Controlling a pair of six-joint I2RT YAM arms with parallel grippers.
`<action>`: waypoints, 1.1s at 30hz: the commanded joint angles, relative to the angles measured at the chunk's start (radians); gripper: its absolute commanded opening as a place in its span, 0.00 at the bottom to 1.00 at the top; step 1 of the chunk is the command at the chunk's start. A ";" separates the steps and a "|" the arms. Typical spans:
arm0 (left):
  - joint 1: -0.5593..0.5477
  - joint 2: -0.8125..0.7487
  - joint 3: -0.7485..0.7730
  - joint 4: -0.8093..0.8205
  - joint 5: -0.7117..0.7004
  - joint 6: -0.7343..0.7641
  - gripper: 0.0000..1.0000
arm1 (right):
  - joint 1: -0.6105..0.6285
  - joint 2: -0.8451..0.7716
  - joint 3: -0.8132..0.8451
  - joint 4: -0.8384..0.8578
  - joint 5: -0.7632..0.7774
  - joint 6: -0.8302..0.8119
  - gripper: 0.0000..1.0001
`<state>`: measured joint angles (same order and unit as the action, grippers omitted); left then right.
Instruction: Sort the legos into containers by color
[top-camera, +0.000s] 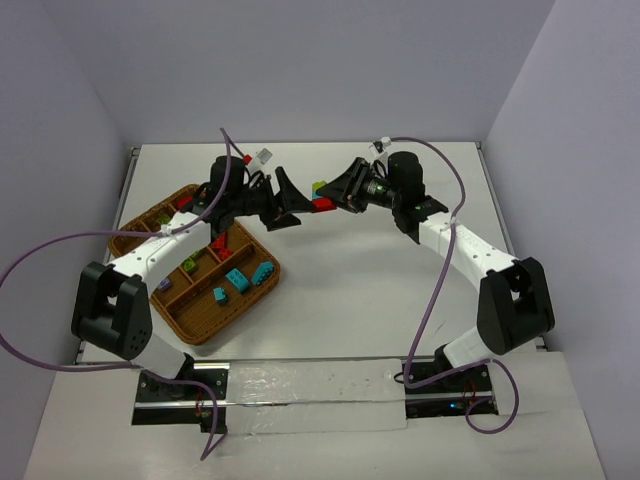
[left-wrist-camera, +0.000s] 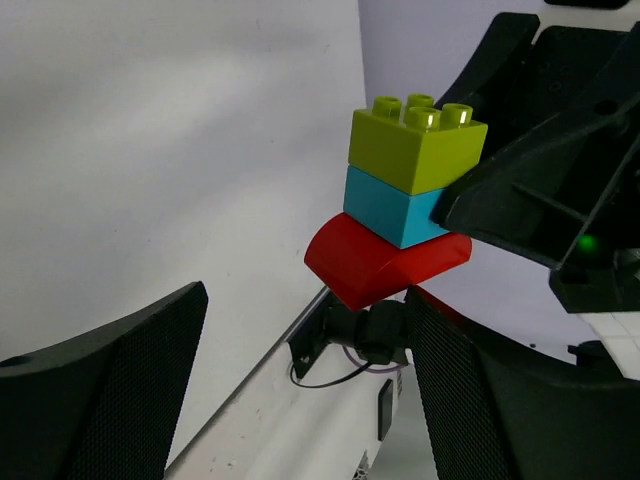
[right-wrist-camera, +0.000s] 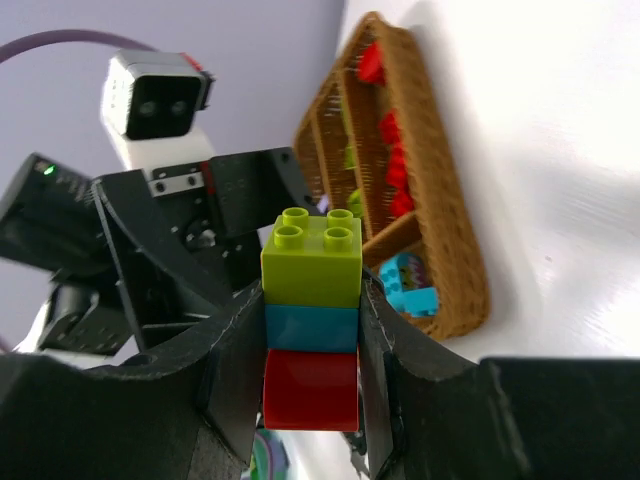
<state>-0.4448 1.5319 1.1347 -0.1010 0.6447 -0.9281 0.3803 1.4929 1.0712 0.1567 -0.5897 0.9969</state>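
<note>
A stack of three legos, lime green on teal-blue on a curved red brick (top-camera: 322, 197), hangs in the air over the middle of the table. My right gripper (top-camera: 336, 195) is shut on it; in the right wrist view the stack (right-wrist-camera: 311, 300) sits squeezed between both fingers. My left gripper (top-camera: 288, 203) is open and faces the stack from the left, close to it. In the left wrist view the stack (left-wrist-camera: 405, 195) is just beyond the open fingertips (left-wrist-camera: 185, 310), apart from them. The woven wicker tray (top-camera: 240, 312) lies on the left.
The tray's compartments hold teal-blue legos (top-camera: 237, 280) near its right end and red legos (top-camera: 218, 243) further back. It also shows in the right wrist view (right-wrist-camera: 455, 250). The table's far edge meets the white walls. Purple cables loop off both arms.
</note>
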 joint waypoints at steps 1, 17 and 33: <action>0.024 -0.069 -0.037 0.126 0.070 -0.057 0.86 | -0.007 0.000 -0.014 0.284 -0.158 0.023 0.00; 0.096 -0.115 -0.231 0.736 0.297 -0.283 0.79 | -0.008 0.026 -0.046 0.469 -0.279 0.115 0.00; 0.077 -0.037 -0.210 0.926 0.340 -0.391 0.69 | -0.006 0.038 -0.033 0.487 -0.292 0.130 0.00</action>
<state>-0.3580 1.4894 0.8940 0.7484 0.9627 -1.3190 0.3740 1.5269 1.0237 0.5776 -0.8569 1.1198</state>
